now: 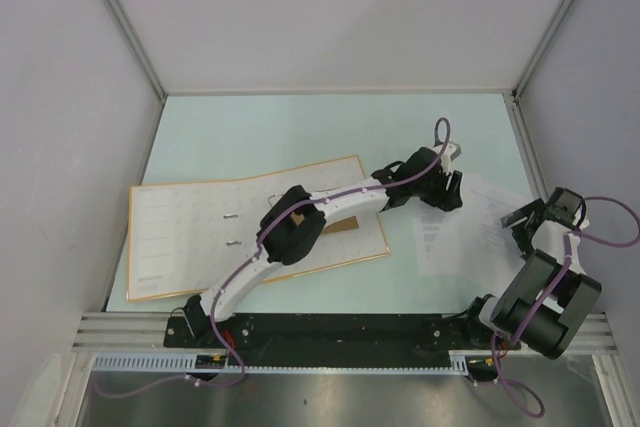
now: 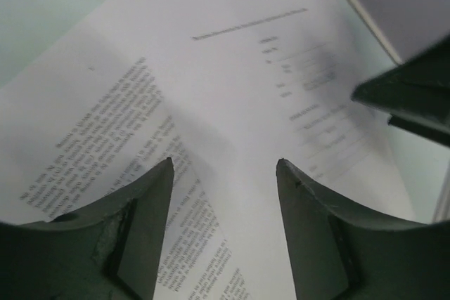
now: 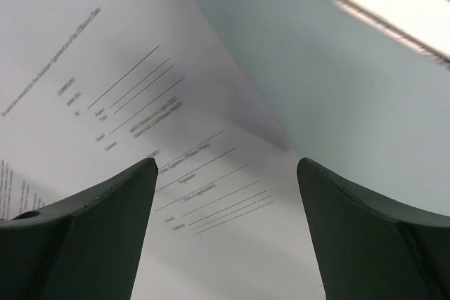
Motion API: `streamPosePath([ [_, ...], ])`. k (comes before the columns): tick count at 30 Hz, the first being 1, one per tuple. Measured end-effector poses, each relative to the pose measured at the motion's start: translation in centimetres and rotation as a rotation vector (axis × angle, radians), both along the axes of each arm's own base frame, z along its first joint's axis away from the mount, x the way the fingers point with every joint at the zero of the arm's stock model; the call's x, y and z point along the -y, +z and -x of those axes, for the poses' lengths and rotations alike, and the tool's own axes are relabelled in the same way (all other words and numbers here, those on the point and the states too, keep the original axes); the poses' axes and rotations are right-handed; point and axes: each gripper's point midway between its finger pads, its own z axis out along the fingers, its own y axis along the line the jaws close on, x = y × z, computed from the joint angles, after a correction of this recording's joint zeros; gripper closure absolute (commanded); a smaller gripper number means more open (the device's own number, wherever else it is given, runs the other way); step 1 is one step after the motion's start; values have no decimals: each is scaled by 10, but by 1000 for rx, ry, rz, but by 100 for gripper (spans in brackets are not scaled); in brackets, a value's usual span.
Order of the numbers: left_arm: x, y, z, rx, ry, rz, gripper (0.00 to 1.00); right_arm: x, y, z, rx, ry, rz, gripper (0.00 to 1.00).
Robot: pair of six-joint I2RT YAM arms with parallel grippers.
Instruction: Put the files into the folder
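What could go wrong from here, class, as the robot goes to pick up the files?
The files lie as loose overlapping sheets, so a pinch may catch only one. The left hand and right hand hover close together and could collide. The left arm crosses the folder and might nudge it.

1. The left arm [image 1: 300, 227] and the right arm [image 1: 545, 297] are built of white links joined by bulky black joint housings.
2. A purple cable [image 1: 345, 192] is routed along each arm in loose loops.
3. Both bases are mounted on a black plate [image 1: 340, 329].
4. The left gripper [image 2: 225, 170] and the right gripper [image 3: 226, 170] are fitted with dark, curved, pointed fingers.
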Motion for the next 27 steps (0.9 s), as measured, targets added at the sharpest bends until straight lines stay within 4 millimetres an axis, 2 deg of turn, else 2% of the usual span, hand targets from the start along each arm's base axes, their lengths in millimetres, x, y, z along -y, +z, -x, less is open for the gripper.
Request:
streamPosePath([
  [4, -2, 5, 38, -30, -128, 81, 47, 17, 6, 9, 1, -66, 45, 14],
  [9, 28, 12, 78, -93, -224, 175, 50, 22, 7, 12, 0, -84, 51, 13],
  [11, 37, 7, 88, -127, -230, 195, 51, 20, 5, 10, 6, -74, 28, 12],
  [13, 39, -7, 93, -171, -215, 184, 53, 19, 0, 12, -1, -74, 4, 12],
  [16, 33, -29, 87, -227, -152, 146, 57, 17, -9, 13, -5, -73, -29, 11],
  [22, 18, -31, 52, -288, -39, 146, 58, 17, -6, 5, 44, -45, -31, 11],
  [27, 6, -31, 28, -330, 20, 160, 59, 2, -6, -13, 80, 49, -38, 11],
])
